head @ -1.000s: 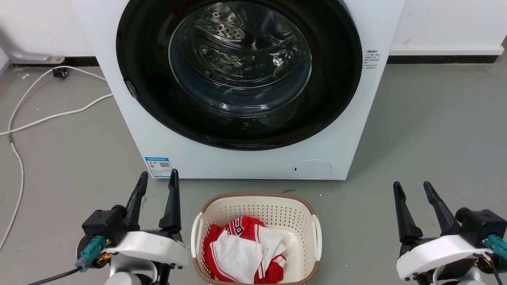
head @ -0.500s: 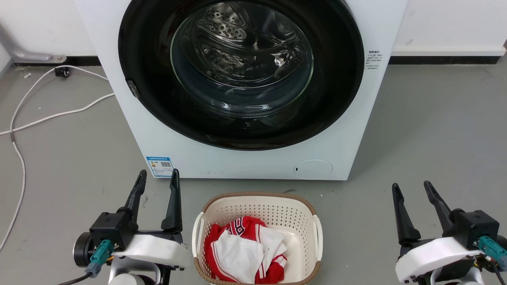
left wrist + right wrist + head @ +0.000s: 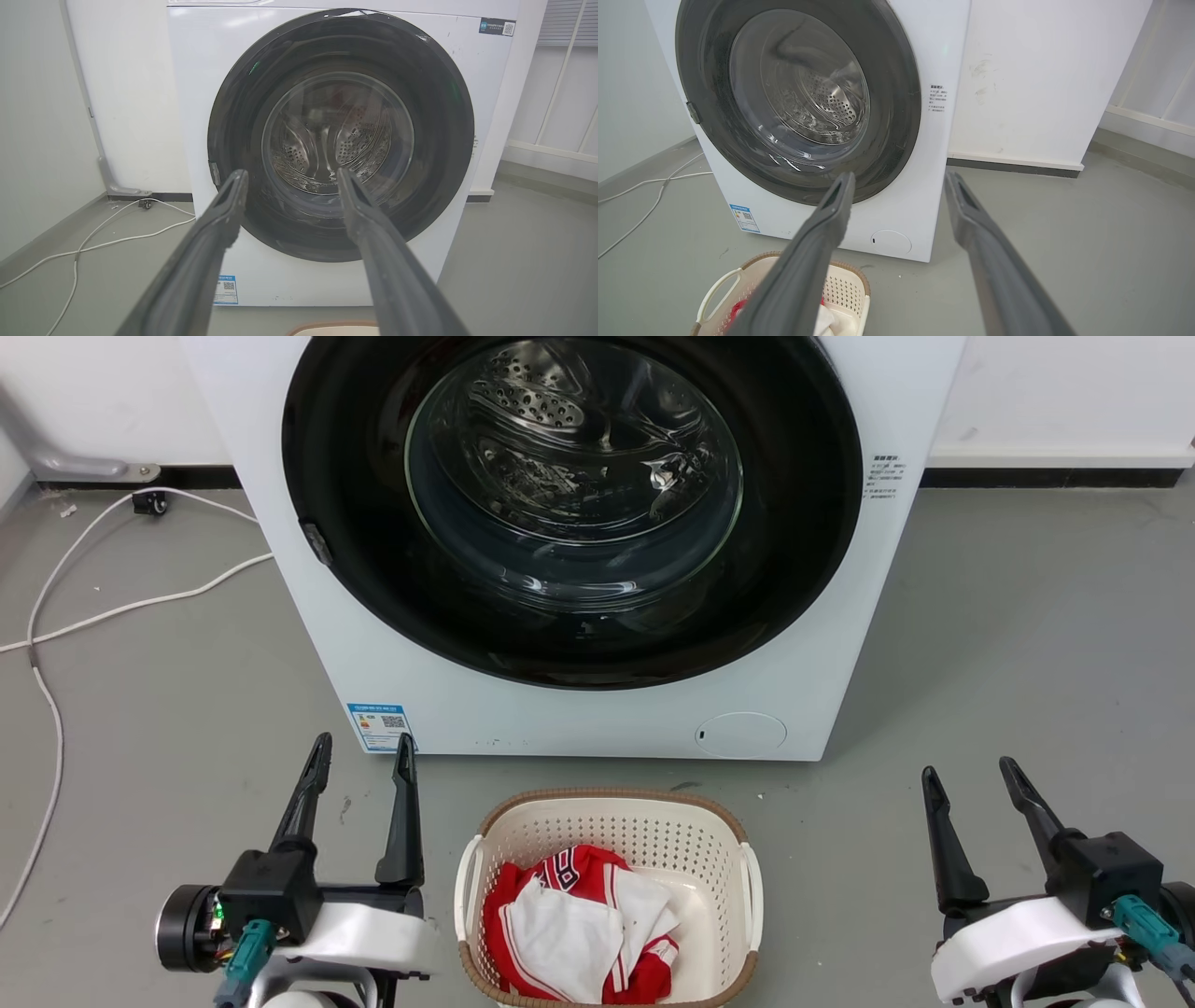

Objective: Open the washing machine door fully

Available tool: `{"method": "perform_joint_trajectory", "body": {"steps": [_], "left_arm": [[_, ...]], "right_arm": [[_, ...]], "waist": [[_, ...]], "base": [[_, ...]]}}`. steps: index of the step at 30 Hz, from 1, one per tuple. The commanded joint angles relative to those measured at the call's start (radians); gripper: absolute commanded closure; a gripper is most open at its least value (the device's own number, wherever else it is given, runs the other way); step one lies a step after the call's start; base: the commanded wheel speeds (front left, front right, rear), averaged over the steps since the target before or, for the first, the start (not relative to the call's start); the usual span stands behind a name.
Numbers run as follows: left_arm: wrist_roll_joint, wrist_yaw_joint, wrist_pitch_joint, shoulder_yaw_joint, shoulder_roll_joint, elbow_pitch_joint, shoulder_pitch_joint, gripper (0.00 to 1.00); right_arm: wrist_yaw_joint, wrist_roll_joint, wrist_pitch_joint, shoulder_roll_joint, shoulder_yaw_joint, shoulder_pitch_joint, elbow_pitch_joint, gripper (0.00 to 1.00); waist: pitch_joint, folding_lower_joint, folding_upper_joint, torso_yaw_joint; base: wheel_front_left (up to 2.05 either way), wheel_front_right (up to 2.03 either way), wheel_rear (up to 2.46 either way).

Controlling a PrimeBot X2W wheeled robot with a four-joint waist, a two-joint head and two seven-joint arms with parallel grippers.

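The washing machine door [image 3: 373, 579] is a big glossy black disc with a domed glass centre, lying flat against the white machine [image 3: 597, 719], shut. It also faces me in the left wrist view [image 3: 439, 140] and the right wrist view [image 3: 896, 93]. A small latch [image 3: 316, 543] sits on its left rim. My left gripper [image 3: 362, 754] hovers open at the lower left, in front of the machine's left corner and well short of the door. My right gripper [image 3: 971, 775] stands open at the lower right, over bare floor, also empty.
A cream laundry basket [image 3: 611, 812] with red and white clothes stands on the grey floor between the grippers. White cables [image 3: 112, 611] trail across the floor at the left. A small round flap [image 3: 740, 735] is at the machine's lower right.
The left gripper has risen slightly towards the machine and its wrist has rolled. The view has shifted a little; the door has not moved.
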Motion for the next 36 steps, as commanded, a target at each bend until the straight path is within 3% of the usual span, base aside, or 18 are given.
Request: {"method": "perform_joint_trajectory", "body": {"steps": [1, 14, 36], "left_arm": [[0.024, 0.006, -0.009, 0.001, 0.001, -0.005, 0.01, 0.0], [0.129, 0.019, -0.03, 0.003, -0.002, -0.008, 0.023, 0.0], [0.102, -0.008, -0.031, 0.038, -0.026, 0.012, 0.03, 0.0]], "right_arm": [[0.0, -0.017, -0.006, 0.004, 0.0, -0.001, -0.009, 0.0], [0.0, -0.077, -0.011, 0.005, -0.002, 0.008, -0.009, 0.0], [0.0, -0.043, -0.005, 0.005, 0.001, 0.006, 0.005, 0.0]], "waist": [[0.0, 0.0, -0.0001, 0.001], [-0.001, 0.0, -0.0001, 0.004], [0.001, 0.0, -0.0001, 0.006]], "base": [[0.0, 0.0, 0.0], [0.0, 0.0, 0.0], [0.0, 0.0, 0.0]]}}
